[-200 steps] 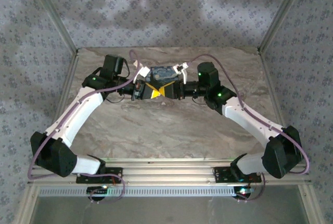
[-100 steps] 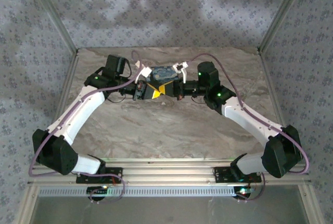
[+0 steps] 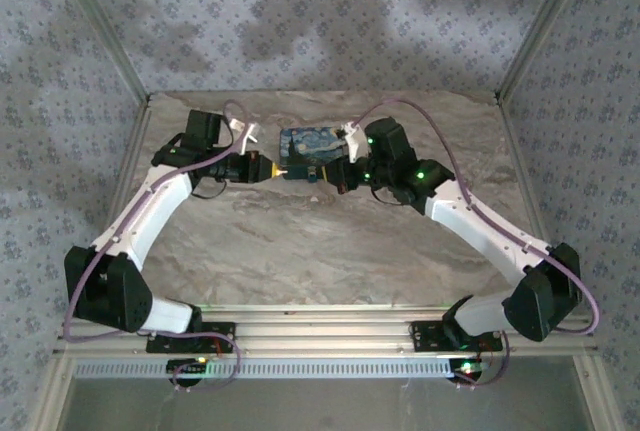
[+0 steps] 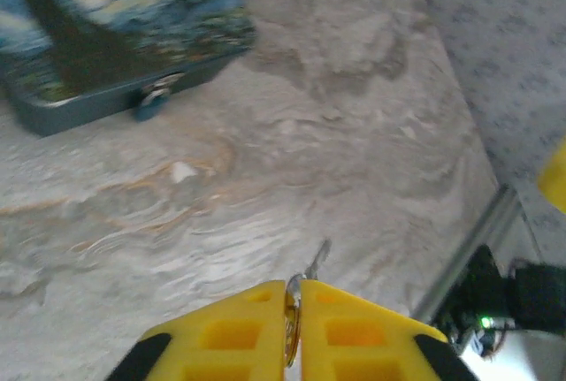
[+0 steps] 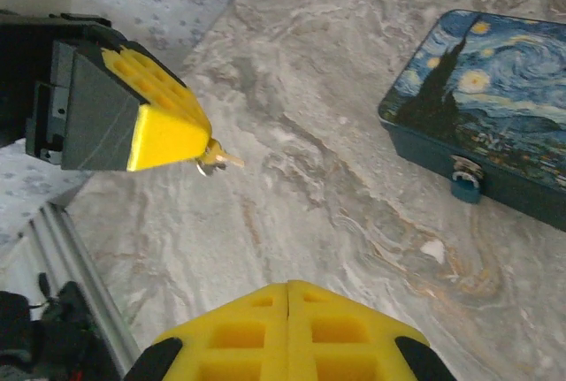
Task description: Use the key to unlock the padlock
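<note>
A small blue padlock (image 5: 465, 183) hangs on the front latch of a tin box (image 5: 495, 107) printed with a starry night painting. The padlock (image 4: 150, 103) sits at the upper left in the left wrist view. My left gripper (image 4: 293, 285) is shut on the key (image 4: 316, 260), whose blade pokes out past the yellow fingertips. From the right wrist, the key (image 5: 217, 161) hangs in the air, well left of the padlock. My right gripper (image 5: 288, 285) is shut with nothing in it, in front of the box. From above, the left gripper (image 3: 268, 168) is just left of the box (image 3: 310, 147).
The marble-patterned table (image 3: 330, 241) spreads in front of the box. A metal frame rail (image 5: 75, 253) runs along the table's edge. Patterned fabric walls (image 3: 330, 21) close in the back and sides.
The two grippers met in front of the box a second ago and have since drawn apart. The left one pulled back left with the key. The right one closed, empty.
</note>
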Robot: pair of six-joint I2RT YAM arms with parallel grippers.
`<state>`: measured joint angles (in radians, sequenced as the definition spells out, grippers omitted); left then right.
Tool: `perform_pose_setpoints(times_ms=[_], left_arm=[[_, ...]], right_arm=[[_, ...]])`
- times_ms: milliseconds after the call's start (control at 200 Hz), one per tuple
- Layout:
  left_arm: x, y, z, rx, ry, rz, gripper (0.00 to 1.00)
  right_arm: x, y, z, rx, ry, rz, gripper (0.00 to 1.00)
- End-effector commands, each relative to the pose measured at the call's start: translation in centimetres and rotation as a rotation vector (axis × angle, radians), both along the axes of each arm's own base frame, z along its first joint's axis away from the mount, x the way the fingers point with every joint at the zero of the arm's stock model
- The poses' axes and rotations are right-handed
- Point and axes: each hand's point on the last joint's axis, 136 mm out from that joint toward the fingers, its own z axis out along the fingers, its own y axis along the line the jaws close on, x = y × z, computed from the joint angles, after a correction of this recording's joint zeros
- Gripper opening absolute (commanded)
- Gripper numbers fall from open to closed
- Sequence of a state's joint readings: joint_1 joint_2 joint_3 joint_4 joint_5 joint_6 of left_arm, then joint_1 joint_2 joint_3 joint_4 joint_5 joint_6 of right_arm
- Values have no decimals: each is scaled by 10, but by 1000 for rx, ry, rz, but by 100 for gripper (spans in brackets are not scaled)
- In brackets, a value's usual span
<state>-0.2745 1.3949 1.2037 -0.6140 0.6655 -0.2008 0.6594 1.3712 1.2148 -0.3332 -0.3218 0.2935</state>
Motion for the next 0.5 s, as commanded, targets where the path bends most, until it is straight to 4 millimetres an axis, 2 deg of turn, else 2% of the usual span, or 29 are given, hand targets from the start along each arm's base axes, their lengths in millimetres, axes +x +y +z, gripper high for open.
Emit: perform_pose_setpoints(times_ms=[0,70,90,235,315,405,500], left_arm=[[0,20,-12,96,21,97,18],[1,31,-19,148,20,138,23],[-4,35,-25,167,44,145,24],[-9,61,-48,268,57,258,25],[-5,80,-60,333,34,347,41],[-7,95,-69,381,17,419,53],[-9,106,-74,404,-13,479,59]], right_arm=[[6,-2,-7,-106,-40,-32,0],[6,3,-12,-130,-46,-30,0],[6,5,-13,-134,-50,-29,0],[9,18,-26,-162,-49,-8,0],[11,24,-30,-173,-46,2,0],[11,29,-35,-183,-55,23,0],[12,33,-44,-189,-69,55,0]])
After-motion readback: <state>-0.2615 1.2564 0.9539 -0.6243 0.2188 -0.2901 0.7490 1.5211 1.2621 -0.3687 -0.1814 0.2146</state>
